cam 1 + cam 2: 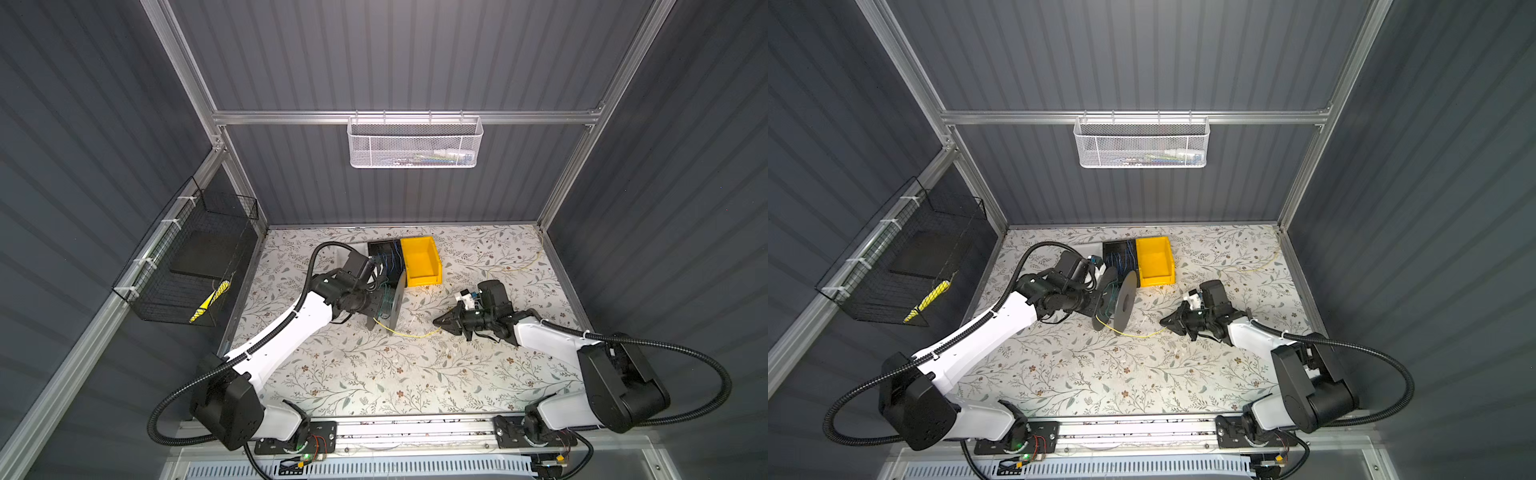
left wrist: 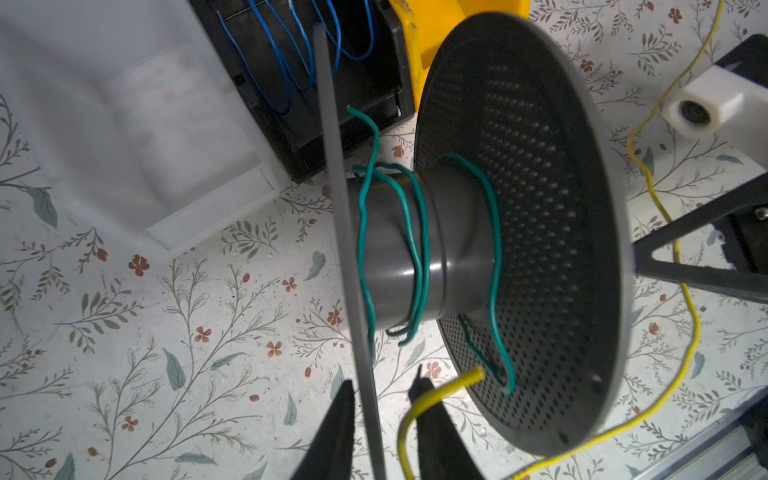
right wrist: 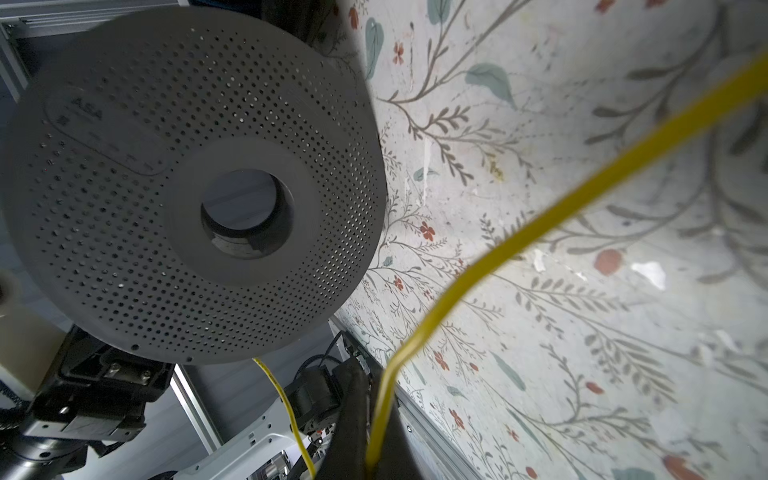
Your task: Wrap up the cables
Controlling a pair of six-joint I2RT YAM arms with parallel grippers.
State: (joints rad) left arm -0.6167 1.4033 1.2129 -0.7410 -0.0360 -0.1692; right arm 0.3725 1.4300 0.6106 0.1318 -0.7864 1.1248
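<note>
Now the left arm (image 1: 286,332) reaches toward one o'clock, left gripper (image 2: 384,376) jaws parted; right gripper (image 1: 437,321) points nine o'clock, pinched tight.

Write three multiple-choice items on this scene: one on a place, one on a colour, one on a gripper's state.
1. The yellow bin stands: A in the white mesh basket; B beside the black box; C upside down.
2. The wire wound on the spool is: A green; B red; C white.
3. The right gripper is: A open; B shut on the spool; C shut on the yellow cable.
B: bin and box sit side by side. A: green turns circle the spool's core. C: its jaws are closed with the cable between them.
</note>
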